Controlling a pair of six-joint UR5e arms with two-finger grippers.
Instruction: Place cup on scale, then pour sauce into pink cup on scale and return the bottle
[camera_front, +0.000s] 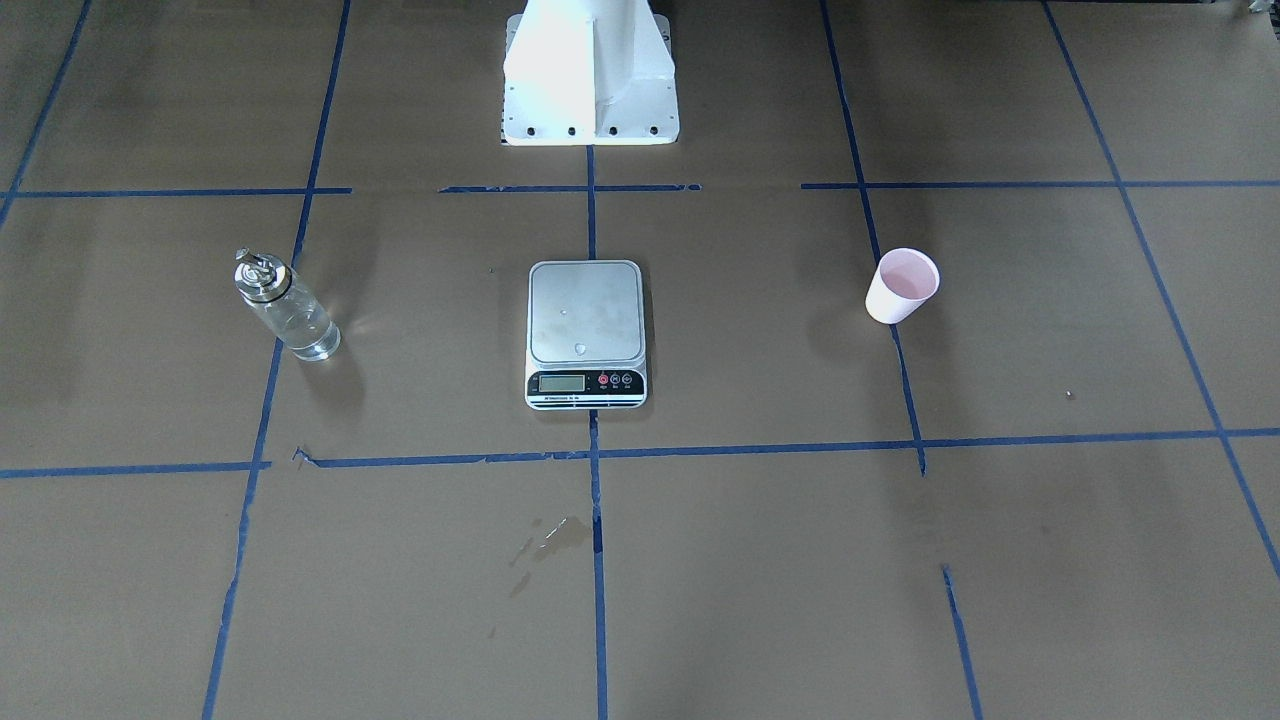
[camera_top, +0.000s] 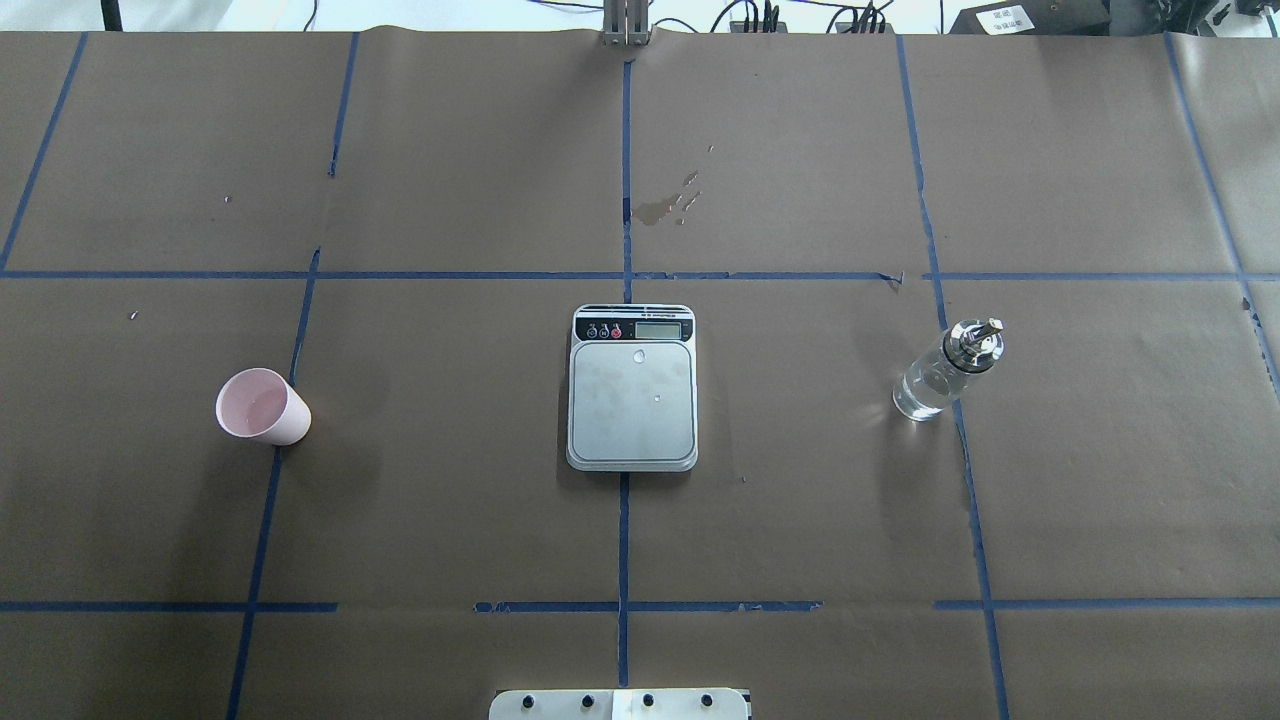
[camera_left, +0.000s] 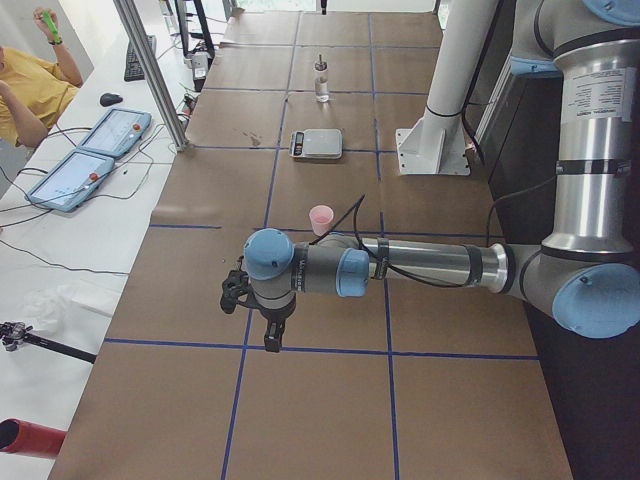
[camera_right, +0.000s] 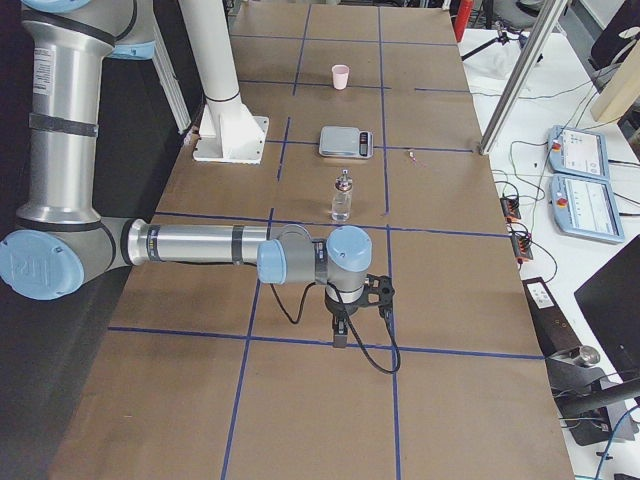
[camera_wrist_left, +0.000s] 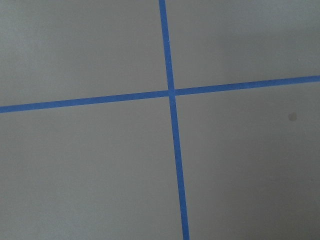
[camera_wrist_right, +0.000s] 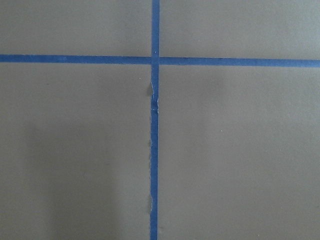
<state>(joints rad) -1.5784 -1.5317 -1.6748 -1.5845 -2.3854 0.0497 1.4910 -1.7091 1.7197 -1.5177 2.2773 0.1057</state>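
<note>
The pink cup (camera_top: 262, 407) stands upright on the brown paper on my left side, apart from the scale; it also shows in the front view (camera_front: 902, 285). The scale (camera_top: 632, 388) lies at the table's middle with nothing but a few droplets on its platform. The glass bottle (camera_top: 945, 372) with clear sauce stands upright on my right side. My left gripper (camera_left: 269, 343) hangs over the table's left end, well short of the cup. My right gripper (camera_right: 340, 338) hangs over the right end, near side of the bottle (camera_right: 342, 197). Both are open.
Blue tape lines (camera_top: 624, 275) divide the brown paper into squares. A wet stain (camera_top: 665, 205) lies beyond the scale. The robot's white base (camera_front: 590, 75) stands behind the scale. Both wrist views show only paper and crossing tape (camera_wrist_left: 171, 92).
</note>
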